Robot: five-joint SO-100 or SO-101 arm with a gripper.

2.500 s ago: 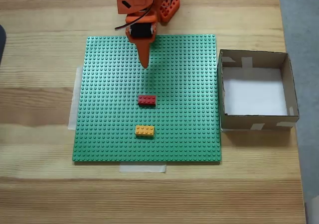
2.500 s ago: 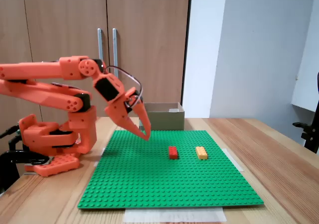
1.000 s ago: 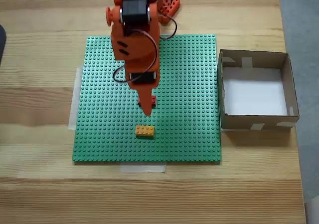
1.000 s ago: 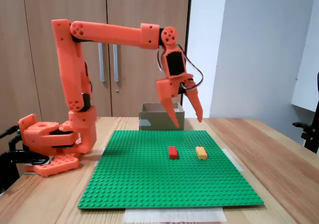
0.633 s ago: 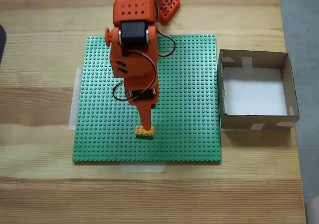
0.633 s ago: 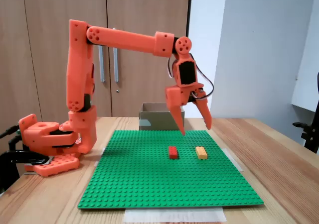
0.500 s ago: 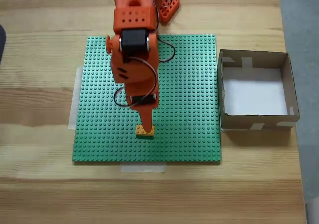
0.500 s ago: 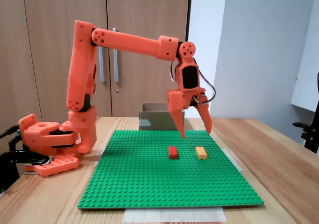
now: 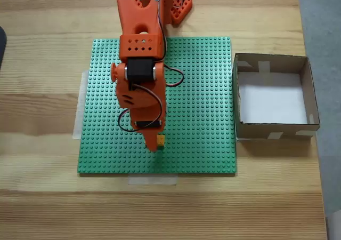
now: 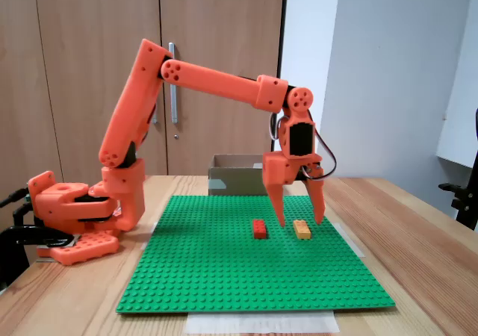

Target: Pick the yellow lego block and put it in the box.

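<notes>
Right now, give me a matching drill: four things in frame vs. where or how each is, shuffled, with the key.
Things
1. yellow lego block
2. red brick
3. box
4. hand

States
A. on the wood, right of the green baseplate in the fixed view from above
B. open, fingertips straddling a brick
C. on the baseplate, outside the fingers, on the arm-base side
D. below and between the open fingertips

Pairs: 1-D, 2-C, 3-A, 4-B
</notes>
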